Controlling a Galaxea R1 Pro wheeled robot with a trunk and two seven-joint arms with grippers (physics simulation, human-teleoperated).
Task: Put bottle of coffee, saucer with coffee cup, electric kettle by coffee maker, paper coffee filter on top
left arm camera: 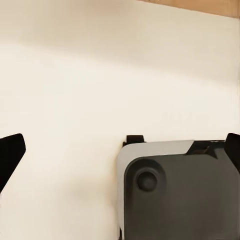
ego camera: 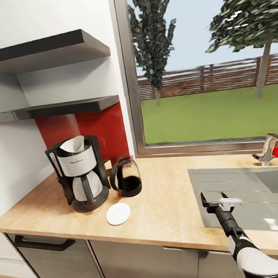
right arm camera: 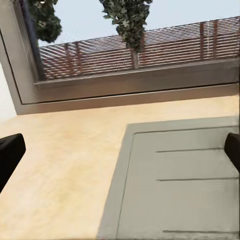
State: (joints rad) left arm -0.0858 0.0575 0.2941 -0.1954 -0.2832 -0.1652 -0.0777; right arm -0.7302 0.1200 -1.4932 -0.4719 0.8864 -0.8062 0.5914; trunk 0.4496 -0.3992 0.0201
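Countertop (ego camera: 167, 206): saucer (ego camera: 118, 214) sits near the front edge, well left of my right gripper (ego camera: 216, 202), jaws apart.

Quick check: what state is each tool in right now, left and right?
Left tool: open, holding nothing.
Right tool: open, empty, above the countertop by the sink.

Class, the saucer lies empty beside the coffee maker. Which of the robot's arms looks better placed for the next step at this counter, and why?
Probably the right. The right gripper is raised over the countertop, open, with the saucer a short reach away. The left wrist view faces pale floor and the robot's base.
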